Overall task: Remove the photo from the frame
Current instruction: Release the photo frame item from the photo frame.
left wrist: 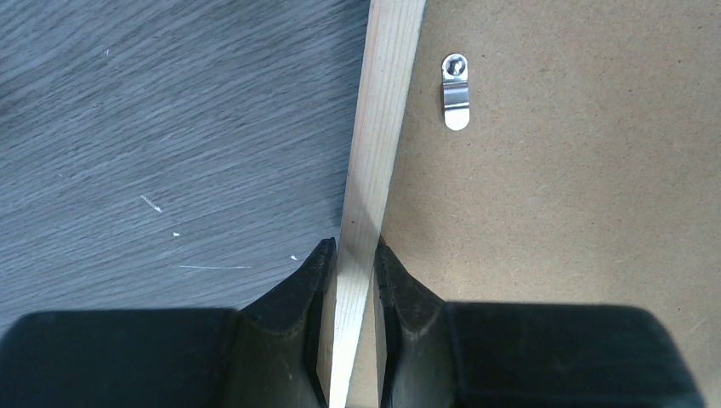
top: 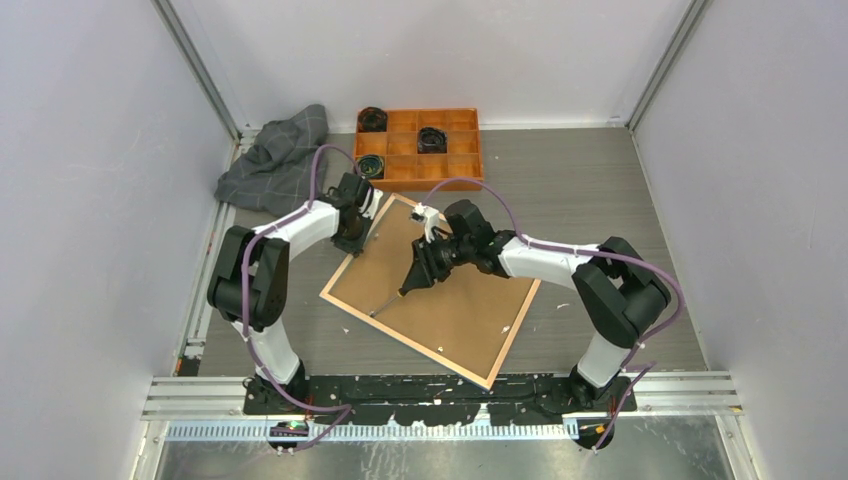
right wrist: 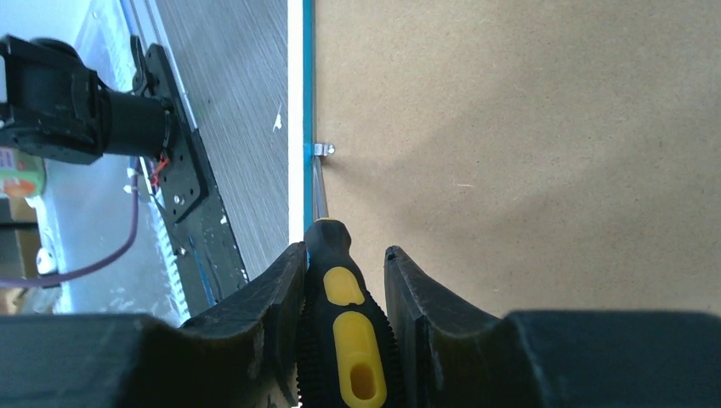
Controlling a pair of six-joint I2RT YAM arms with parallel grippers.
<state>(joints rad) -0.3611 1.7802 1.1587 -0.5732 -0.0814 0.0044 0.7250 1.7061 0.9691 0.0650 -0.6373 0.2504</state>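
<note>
From the top external view, the frame (top: pixel 407 341) lies face down and skewed on the grey wood-grain worktop (top: pixel 600 200). Its brown backing board (top: pixel 460 310) faces up, so the photo is hidden. The frame's far corner sits near the orange compartment tray (top: pixel 432 184), and a crumpled grey cloth (top: pixel 272 165) lies at the far left. The worktop runs on to the right of the frame as far as the pale wall panel (top: pixel 760 200). The left end effector (top: pixel 352 235) is at the frame's far-left edge. The right end effector (top: pixel 412 280) reaches over the board with a screwdriver (top: pixel 390 300).

In the left wrist view, the left end effector (left wrist: pixel 353 251) is closed on the frame (left wrist: pixel 383 110), one finger on either side of the light wood rim. A small metal clip (left wrist: pixel 456 92) lies on the backing board (left wrist: pixel 578 221) just beside the rim. The worktop (left wrist: pixel 170 127) shows a few white flecks.

In the right wrist view, the right end effector (right wrist: pixel 344 255) grips the screwdriver (right wrist: pixel 344 323) by its black and yellow handle. The shaft points along the frame's blue edge (right wrist: pixel 308 85) to a metal clip (right wrist: pixel 323 150). A green label (right wrist: pixel 19 174) at the left is too blurred to read
</note>
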